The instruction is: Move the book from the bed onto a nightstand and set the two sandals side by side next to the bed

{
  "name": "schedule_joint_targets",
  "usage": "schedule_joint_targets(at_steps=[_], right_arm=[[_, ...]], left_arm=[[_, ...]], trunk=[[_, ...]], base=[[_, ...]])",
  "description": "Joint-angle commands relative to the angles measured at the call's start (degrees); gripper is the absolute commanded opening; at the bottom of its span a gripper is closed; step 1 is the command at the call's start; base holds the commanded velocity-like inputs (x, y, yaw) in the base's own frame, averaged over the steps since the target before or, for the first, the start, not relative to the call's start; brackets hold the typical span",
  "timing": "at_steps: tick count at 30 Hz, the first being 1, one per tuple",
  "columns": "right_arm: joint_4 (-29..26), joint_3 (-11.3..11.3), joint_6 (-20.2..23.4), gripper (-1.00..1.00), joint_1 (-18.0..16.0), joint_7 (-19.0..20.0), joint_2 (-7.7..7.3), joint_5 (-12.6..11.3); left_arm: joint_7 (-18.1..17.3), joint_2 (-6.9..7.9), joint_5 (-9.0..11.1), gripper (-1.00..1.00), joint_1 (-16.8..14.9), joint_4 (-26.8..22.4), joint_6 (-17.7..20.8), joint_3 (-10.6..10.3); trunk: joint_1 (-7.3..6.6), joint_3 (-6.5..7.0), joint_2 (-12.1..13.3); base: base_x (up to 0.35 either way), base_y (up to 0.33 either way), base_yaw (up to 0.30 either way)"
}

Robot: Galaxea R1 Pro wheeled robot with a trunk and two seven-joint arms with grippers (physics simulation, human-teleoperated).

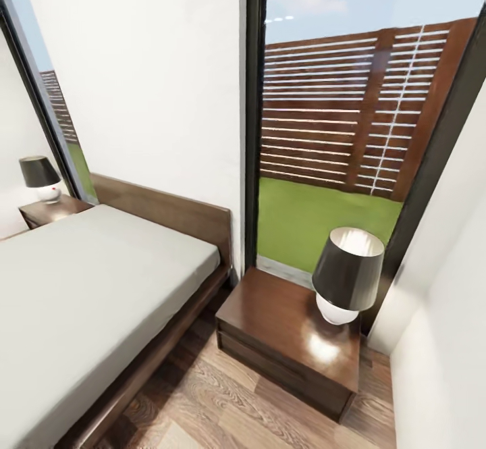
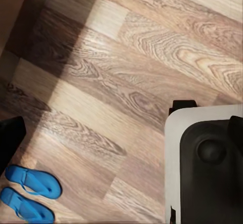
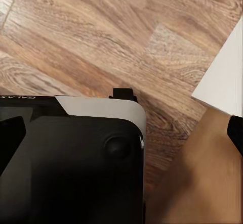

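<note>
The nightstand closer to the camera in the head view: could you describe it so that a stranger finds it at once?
Start at the tall dark-framed window showing grass and a slatted fence. Directly below it stands the near nightstand, a low reddish-brown cabinet beside the bed. Unlike the far nightstand by the headboard's other end, it sits under the window and carries the larger-looking dark-shaded lamp.
</note>
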Motion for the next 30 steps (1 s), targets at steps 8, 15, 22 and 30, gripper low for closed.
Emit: schedule_joint_targets(at_steps=[8,15,22,30], right_arm=[[0.2,0.5,-0.4,1.00,-0.1,0.0,0.04,-0.5],[0.2,0.5,-0.4,1.00,-0.1,0.0,0.08,-0.4],[0.2,0.5,-0.4,1.00,-0.1,0.0,0.09,-0.4],[0.2,0.5,-0.4,1.00,-0.1,0.0,0.09,-0.4]], left_arm=[[0.2,-0.01,0.1,1.00,0.0,0.0,-0.2,-0.5],[0.2,-0.01,0.1,1.00,0.0,0.0,-0.2,-0.5],[0.2,-0.01,0.1,1.00,0.0,0.0,-0.2,-0.5],[0.2,-0.01,0.1,1.00,0.0,0.0,-0.2,-0.5]], trunk=[[0.00,-0.07,0.0],[0.00,-0.07,0.0],[0.00,-0.07,0.0],[0.00,-0.07,0.0]], base=[[0.000,-0.048,0.286],[0.000,-0.014,0.286],[0.000,-0.004,0.286],[0.000,-0.001,0.287]])
